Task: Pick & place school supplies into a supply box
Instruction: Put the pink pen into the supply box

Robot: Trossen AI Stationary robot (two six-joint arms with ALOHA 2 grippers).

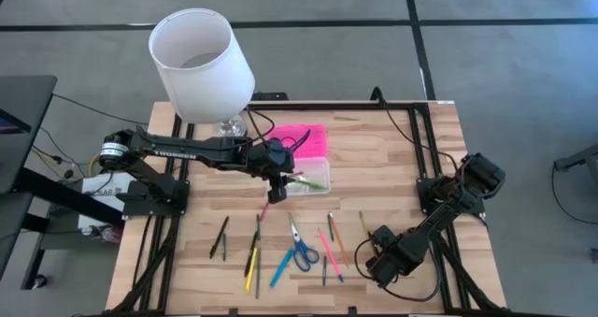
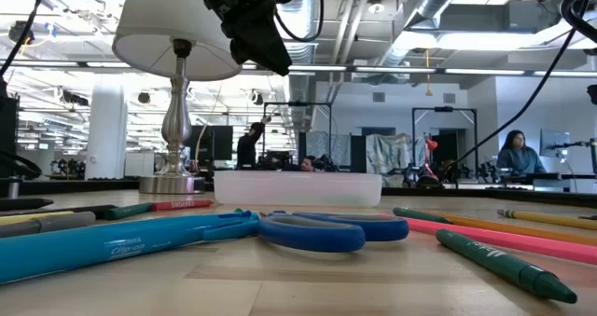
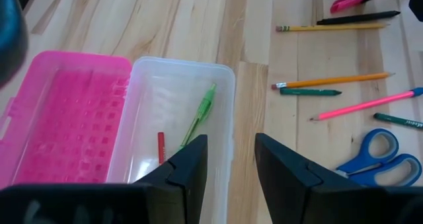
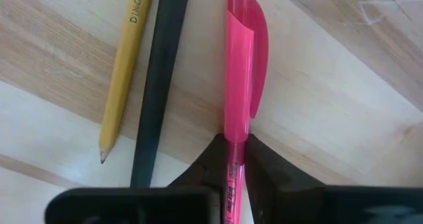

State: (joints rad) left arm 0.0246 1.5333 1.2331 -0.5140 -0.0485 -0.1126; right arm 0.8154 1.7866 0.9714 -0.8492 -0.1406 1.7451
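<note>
Right gripper (image 4: 236, 159) is closed on the pink pen (image 4: 238, 85) near the table's front right; pen axis runs straight out between its fingers; the box (image 1: 313, 177) lies well apart, mid-table, beneath the open, empty left gripper (image 3: 230, 161).

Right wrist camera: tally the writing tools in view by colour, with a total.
yellow pencil: 1
black pen or pencil: 1
pink pen: 1
Total: 3
</note>
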